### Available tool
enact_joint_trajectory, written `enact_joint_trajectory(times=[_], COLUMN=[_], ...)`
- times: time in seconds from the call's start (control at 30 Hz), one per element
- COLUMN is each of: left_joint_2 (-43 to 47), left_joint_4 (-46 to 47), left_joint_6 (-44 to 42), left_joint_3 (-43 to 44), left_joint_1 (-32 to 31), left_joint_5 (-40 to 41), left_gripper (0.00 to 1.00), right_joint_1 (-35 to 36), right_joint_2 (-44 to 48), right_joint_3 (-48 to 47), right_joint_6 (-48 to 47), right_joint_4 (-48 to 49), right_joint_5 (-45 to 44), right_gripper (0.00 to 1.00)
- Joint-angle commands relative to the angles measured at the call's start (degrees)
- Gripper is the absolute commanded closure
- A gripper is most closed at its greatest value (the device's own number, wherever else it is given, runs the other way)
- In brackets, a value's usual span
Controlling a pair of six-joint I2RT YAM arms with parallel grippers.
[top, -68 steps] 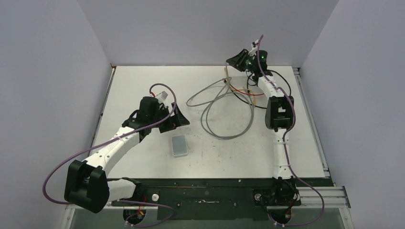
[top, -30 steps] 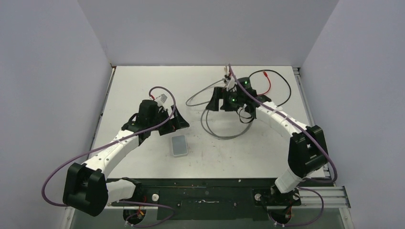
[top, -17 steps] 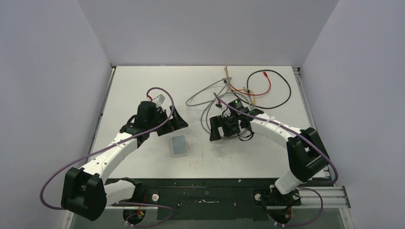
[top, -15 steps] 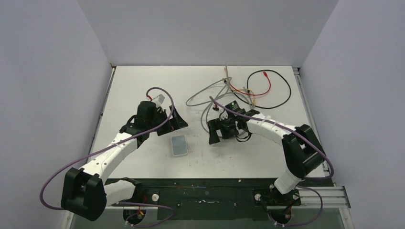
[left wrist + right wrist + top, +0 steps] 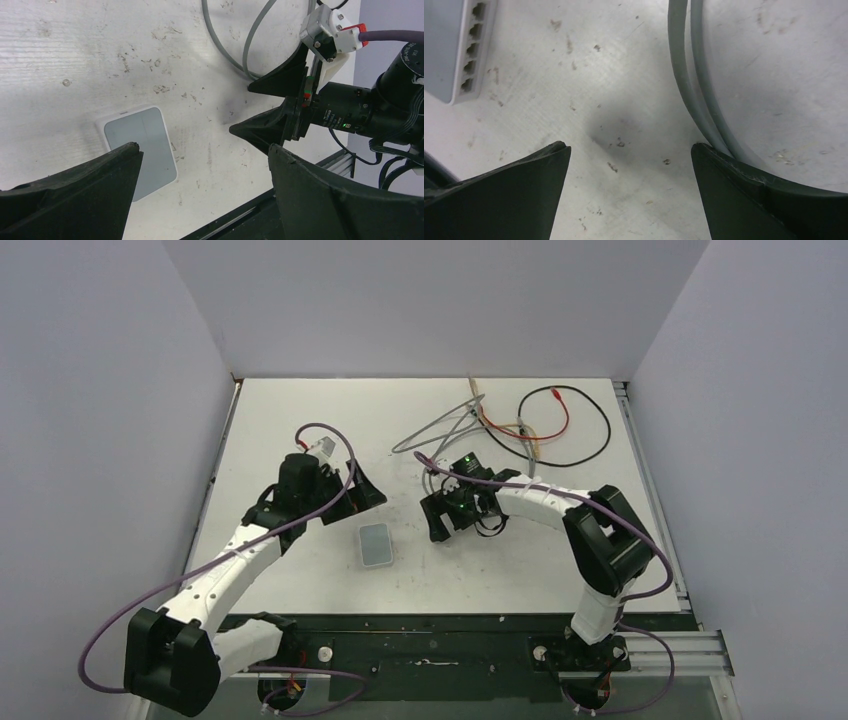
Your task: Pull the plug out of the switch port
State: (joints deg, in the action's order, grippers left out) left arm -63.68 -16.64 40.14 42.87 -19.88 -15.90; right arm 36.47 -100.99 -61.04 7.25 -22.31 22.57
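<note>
The switch [image 5: 376, 544] is a flat pale grey box lying on the table between my two arms. In the right wrist view its narrow edge [image 5: 474, 47] shows a row of several sockets, the switch port among them, and no plug shows in any of them. The plug is out of view. My left gripper [image 5: 362, 496] hovers open just behind the switch [image 5: 142, 150]; it [image 5: 202, 150] holds nothing. To the switch's right, my right gripper [image 5: 433, 523] is open and empty [image 5: 629, 147], low over bare table, with the grey cable [image 5: 689, 75] by its right finger.
The grey cable [image 5: 440, 425] loops across the back middle of the table and partly under my right arm. A red and black lead [image 5: 560, 420] lies at the back right. The black base rail [image 5: 430, 635] runs along the near edge. Walls close the left, back and right.
My right arm has swung from the back right down to the table beside the switch. My left gripper has opened a little wider, my right much wider. My left arm has drawn slightly back and left.
</note>
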Motion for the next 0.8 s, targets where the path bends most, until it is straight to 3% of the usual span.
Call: enact_joint_trajectory(times=[0.0, 0.17, 0.3, 0.77], left_joint_2=[3.0, 7.1, 11.9, 26.7], left_joint_4=[-0.5, 1.0, 2.7, 5.9], left_joint_6=[0.2, 1.3, 2.1, 4.4], left_joint_3=[0.3, -1.8, -4.2, -13.3], left_joint_1=[1.7, 4.8, 7.9, 10.4], left_joint_5=[1.7, 1.9, 3.5, 26.2], left_gripper=[0.04, 0.04, 0.04, 0.04], right_joint_1=[-0.2, -0.3, -0.2, -0.2], right_joint_2=[-1.7, -2.0, -0.7, 14.0], right_joint_3=[-1.5, -2.8, -2.3, 8.8], right_joint_6=[-1.5, -2.3, -2.4, 1.2], right_joint_4=[3.1, 5.1, 6.9, 15.8], right_joint_5=[-11.6, -16.3, -15.3, -10.7], right_gripper=[0.02, 0.00, 0.10, 0.10])
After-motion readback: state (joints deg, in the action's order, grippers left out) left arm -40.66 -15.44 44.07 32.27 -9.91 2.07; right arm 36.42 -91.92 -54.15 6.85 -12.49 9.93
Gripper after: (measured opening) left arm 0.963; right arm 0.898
